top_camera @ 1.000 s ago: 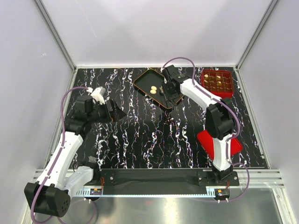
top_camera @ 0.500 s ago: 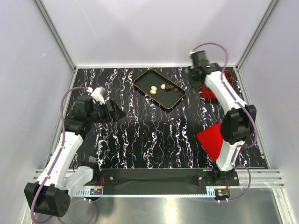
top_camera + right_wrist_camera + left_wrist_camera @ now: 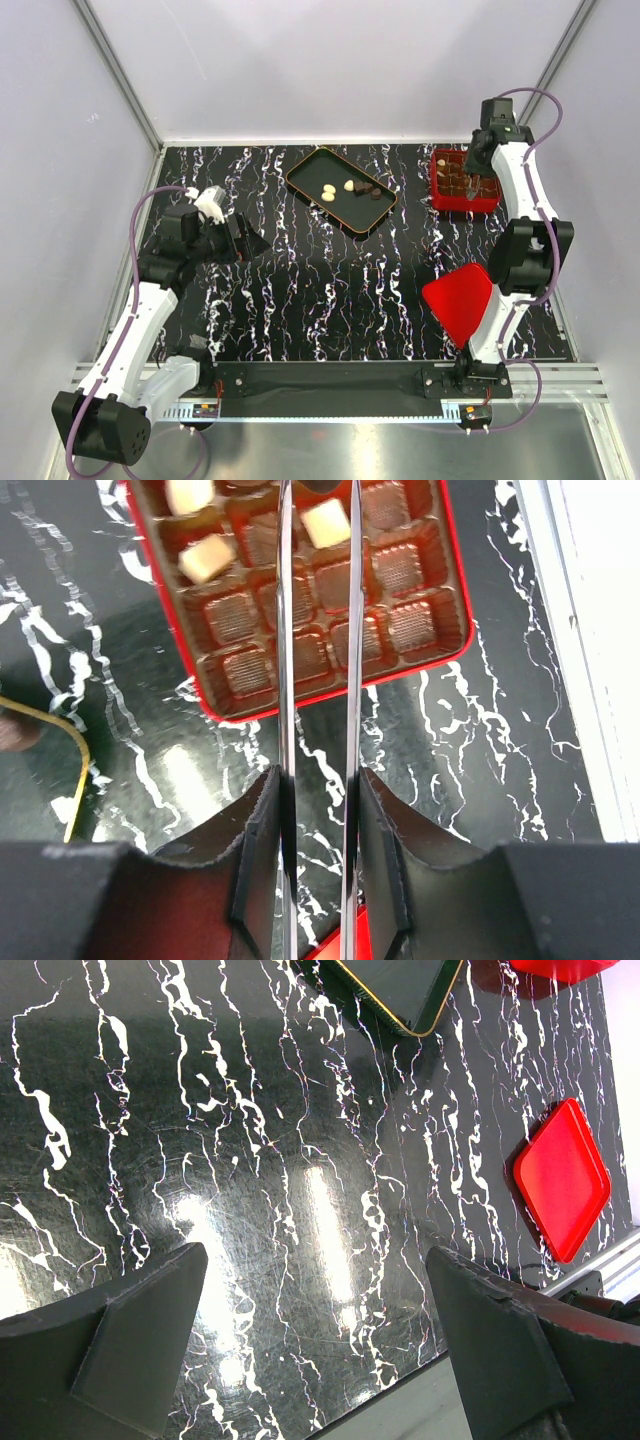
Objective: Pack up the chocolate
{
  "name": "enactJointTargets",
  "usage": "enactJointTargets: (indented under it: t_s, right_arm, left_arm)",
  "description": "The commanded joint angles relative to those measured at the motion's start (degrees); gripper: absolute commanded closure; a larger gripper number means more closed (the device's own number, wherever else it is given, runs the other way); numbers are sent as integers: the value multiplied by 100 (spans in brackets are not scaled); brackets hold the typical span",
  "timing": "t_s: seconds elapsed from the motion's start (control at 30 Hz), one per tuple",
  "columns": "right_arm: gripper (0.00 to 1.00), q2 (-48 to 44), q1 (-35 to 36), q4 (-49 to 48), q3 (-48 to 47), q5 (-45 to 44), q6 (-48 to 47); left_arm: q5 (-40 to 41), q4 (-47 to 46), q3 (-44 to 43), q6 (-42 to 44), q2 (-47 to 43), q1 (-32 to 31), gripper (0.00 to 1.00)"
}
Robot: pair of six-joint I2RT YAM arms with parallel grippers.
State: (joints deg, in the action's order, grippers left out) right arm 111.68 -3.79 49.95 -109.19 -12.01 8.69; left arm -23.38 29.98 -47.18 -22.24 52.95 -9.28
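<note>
Several chocolate pieces point(image 3: 349, 186), cream and dark, lie in the black orange-rimmed tray point(image 3: 306, 166). More chocolate sits in the red gridded box point(image 3: 438, 189); in the right wrist view cream squares point(image 3: 207, 557) fill cells at its far side, and the near cells point(image 3: 300, 655) are bare. My right gripper point(image 3: 479, 165) point(image 3: 318, 775) hangs over the box, shut on metal tongs point(image 3: 285, 630). Their blades reach down into the box, and the tips run off the frame's top edge. My left gripper point(image 3: 241, 243) point(image 3: 315, 1260) is open over bare table at the left.
The flat red lid point(image 3: 458, 301) point(image 3: 562, 1178) lies on the marbled black table near the right arm's base. White walls and metal rails close in the table; the box stands close to the right wall. A corner of the tray point(image 3: 400, 990) shows in the left wrist view.
My right arm has swung from the tray at the back middle over to the red box at the back right, carrying the tongs. The left arm has not moved.
</note>
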Motion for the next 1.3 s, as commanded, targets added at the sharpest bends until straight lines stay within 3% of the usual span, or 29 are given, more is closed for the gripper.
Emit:
enactJointTargets:
  t_s: [0.0,0.6,1.27]
  right_arm:
    - [63,152,-270,-64,-165,-57,98]
    - [62,196,-570,-434,415,375,221]
    - [44,-208,-535,-434,583,454,432]
  left_arm:
    - [-9,-185,-19,106,-48,14,1]
    - [0,-194,-28,97,-21,14,1]
    - [0,-176,-20,106,-30,14,1]
